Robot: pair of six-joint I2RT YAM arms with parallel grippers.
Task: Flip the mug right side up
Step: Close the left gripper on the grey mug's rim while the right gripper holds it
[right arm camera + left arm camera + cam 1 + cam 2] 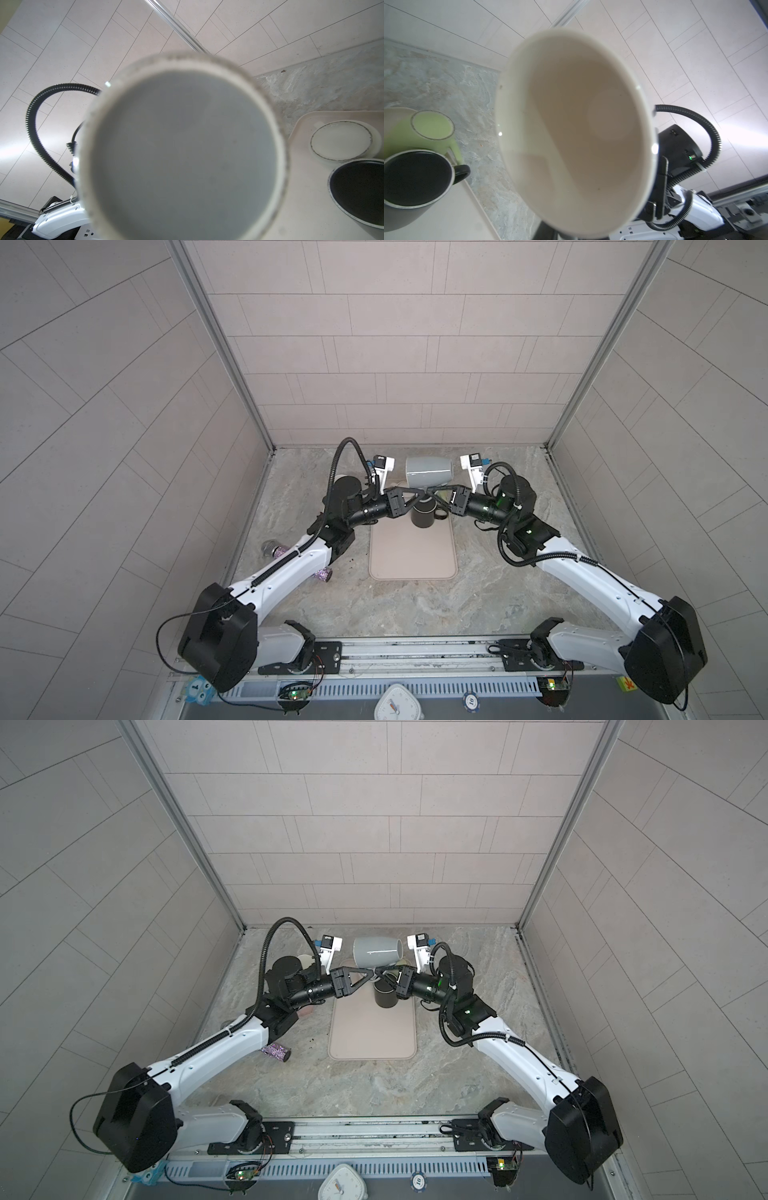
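Note:
The grey mug (429, 470) (377, 950) hangs on its side above the far end of the mat, mouth to the left and base to the right. Its white inside (571, 135) fills the left wrist view, and its grey base (187, 158) fills the right wrist view. In both top views my left gripper (422, 493) (371, 973) and right gripper (433, 491) (380, 972) meet tip to tip just under the mug. Both are shut on its underside. The mug hides the fingertips in both wrist views.
A black mug (423, 516) (415, 178) stands upright on the beige mat (411, 560). A pale green mug (425, 133) (342, 143) sits upside down behind it. Glittery purple objects (322, 573) lie under the left arm. A clock (397, 701) sits at the front rail.

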